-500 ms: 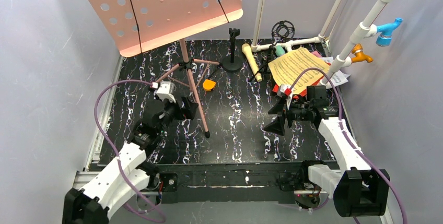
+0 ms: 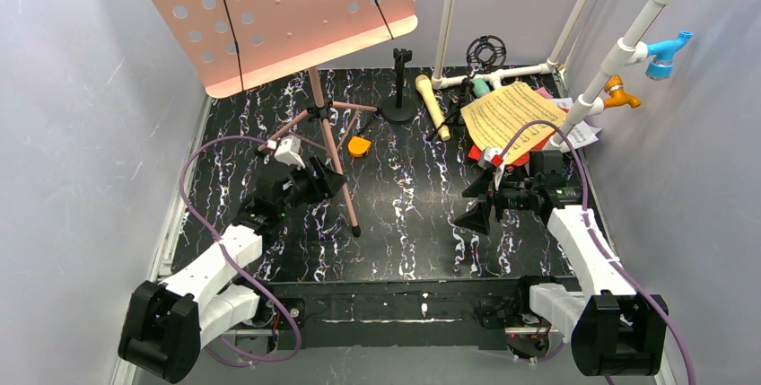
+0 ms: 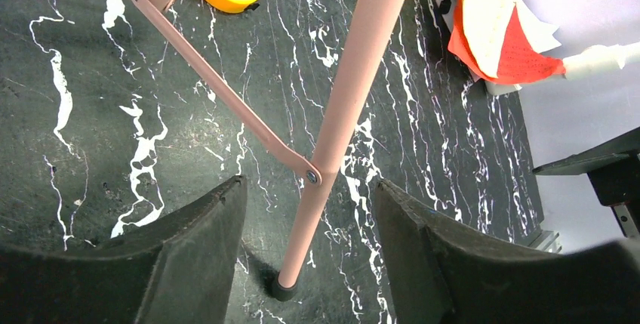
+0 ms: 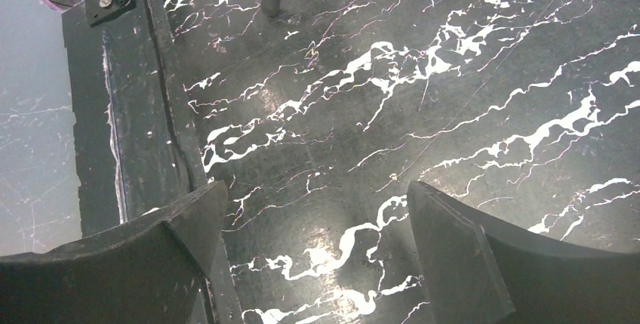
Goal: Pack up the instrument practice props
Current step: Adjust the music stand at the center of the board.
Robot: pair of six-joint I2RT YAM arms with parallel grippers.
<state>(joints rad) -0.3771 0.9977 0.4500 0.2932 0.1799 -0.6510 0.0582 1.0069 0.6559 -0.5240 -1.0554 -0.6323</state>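
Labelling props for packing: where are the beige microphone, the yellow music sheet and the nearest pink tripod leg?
beige microphone (image 2: 432, 109), top view, mid-body.
yellow music sheet (image 2: 502, 109), top view, centre of page.
pink tripod leg (image 3: 353, 82), left wrist view, mid-shaft.

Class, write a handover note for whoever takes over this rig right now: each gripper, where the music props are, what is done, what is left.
Left gripper: open, jaws either side of the pink stand leg, low down, not visibly touching it.
Right gripper: open, empty, over bare table.
Props: stand upright at back left, legs spread; yellow and red sheets piled at back right; beige microphone and teal microphone lying beside them.
Done: nothing packed.
Left: fold the stand, gather sheets and microphones.
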